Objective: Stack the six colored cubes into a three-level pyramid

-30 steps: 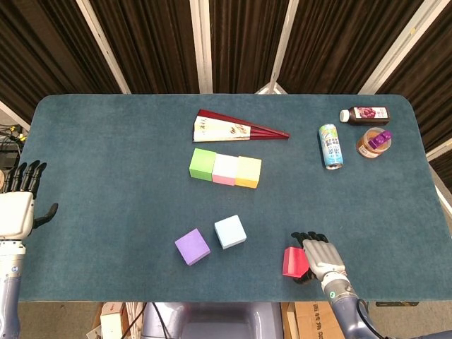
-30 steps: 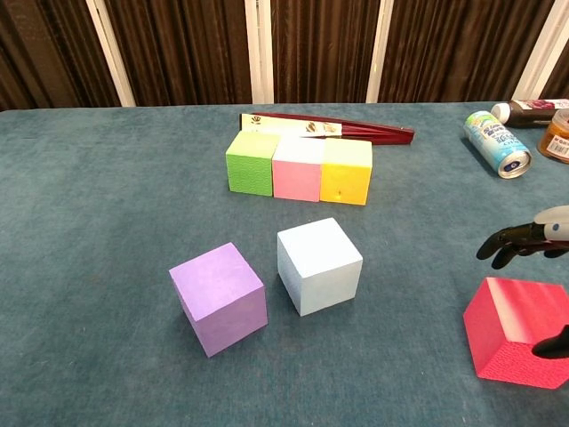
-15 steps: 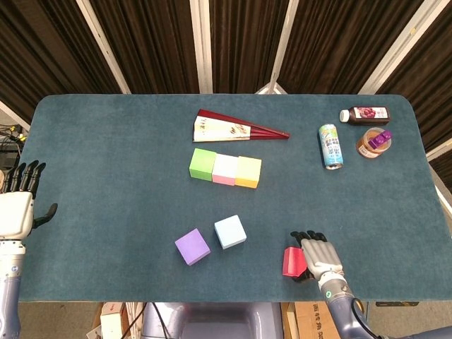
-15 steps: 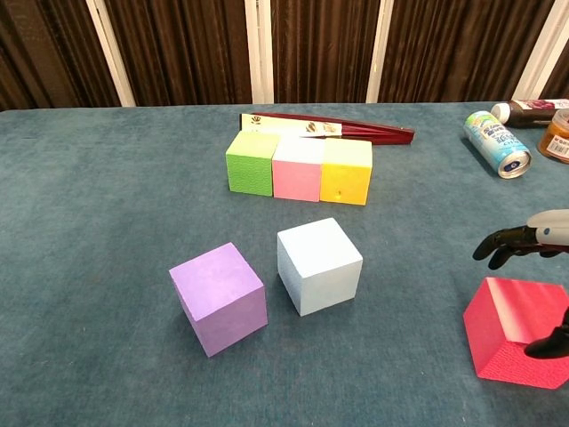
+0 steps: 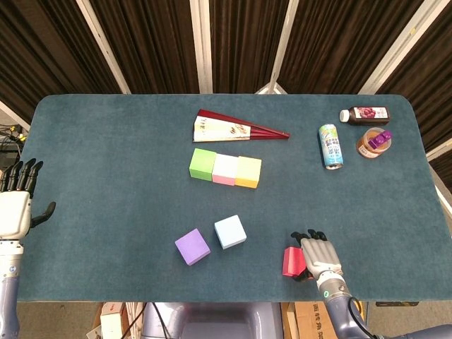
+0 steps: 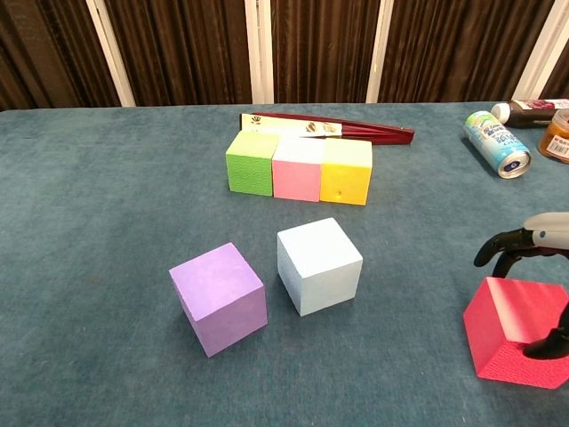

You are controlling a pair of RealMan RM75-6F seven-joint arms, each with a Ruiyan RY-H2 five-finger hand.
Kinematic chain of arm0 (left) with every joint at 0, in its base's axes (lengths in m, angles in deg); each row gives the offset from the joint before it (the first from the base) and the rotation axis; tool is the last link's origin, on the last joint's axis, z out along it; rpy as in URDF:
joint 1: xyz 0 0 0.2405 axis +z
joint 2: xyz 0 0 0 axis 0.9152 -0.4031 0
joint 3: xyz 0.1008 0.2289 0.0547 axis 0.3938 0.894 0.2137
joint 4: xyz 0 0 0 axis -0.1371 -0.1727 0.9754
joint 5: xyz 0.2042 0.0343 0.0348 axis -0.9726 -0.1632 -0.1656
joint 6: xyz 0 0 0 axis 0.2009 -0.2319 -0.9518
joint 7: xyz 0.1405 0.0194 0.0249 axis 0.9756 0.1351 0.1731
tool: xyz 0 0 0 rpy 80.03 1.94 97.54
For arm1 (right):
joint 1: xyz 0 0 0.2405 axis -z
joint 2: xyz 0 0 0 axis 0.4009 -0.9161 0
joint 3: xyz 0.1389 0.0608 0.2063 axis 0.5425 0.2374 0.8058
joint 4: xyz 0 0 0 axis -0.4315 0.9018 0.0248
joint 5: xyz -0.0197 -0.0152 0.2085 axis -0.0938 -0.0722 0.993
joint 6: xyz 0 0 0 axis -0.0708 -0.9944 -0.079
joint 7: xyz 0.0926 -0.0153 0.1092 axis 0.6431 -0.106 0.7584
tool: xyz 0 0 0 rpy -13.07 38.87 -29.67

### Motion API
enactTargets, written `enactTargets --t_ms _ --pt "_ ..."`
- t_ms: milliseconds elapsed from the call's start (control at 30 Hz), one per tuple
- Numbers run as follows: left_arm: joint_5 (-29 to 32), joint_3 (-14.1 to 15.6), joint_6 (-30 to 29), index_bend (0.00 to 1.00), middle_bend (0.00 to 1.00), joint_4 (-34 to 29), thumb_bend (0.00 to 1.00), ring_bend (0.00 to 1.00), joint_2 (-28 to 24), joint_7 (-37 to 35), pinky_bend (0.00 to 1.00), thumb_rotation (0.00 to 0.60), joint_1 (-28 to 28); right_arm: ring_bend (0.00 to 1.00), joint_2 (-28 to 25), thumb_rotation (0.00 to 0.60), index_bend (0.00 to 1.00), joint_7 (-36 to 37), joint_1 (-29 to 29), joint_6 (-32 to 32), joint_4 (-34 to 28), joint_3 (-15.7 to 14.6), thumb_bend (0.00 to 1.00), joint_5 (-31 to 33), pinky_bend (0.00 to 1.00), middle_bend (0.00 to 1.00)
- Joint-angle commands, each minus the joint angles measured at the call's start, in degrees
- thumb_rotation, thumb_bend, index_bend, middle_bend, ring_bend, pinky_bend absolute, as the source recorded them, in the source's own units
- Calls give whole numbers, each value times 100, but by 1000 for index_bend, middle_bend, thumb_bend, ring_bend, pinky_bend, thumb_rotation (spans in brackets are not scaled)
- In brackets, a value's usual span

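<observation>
On the teal cloth surface (image 5: 106, 162), three cubes sit in a row touching side to side — a green cube (image 5: 203, 163), a pink cube (image 5: 225, 169) and a yellow cube (image 5: 248, 171) — just in front of a closed red folding fan (image 5: 236, 129). Nearer the robot, a light blue cube (image 5: 230, 232) and a purple cube (image 5: 192, 247) stand singly, close to each other but apart, both turned a little out of line with the row.

The red cube (image 5: 293, 261) lies near the front edge of the surface, to the right of the light blue one. The right robot hand (image 5: 319, 257) is at this cube's right side, with its dark fingers (image 6: 498, 246) curled over the far top edge and another dark fingertip at the near right face in the chest view. Whether it actually grips the cube cannot be told — the cube appears to rest on the cloth.

The left robot hand (image 5: 15, 209) is off the left edge of the surface, held level, fingers straight and thumb out to the side, holding nothing.

At the far right lie a drink can (image 5: 330, 146) on its side, a dark bottle (image 5: 364, 114) on its side, and an orange jar with a purple lid (image 5: 373, 143).
</observation>
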Motion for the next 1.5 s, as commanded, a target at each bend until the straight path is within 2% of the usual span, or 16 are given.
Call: enactTargets --t_ms 33,533,1500 --pt "-7 -4 -7 51 37 11 356 0 5 -8 0 600 2 79 -1 600 190 -32 -6 -2 -13 18 196 28 0 245" --pt "25 -17 48 57 36 10 356 0 20 8 0 600 -1 138 92 600 267 -178 65 -228 -70 36 197 -11 0 301" --pt "43 -43 61 60 36 -8 356 0 23 0 0 600 9 147 466 600 286 -436 231 -447 171 35 197 -162 0 307"
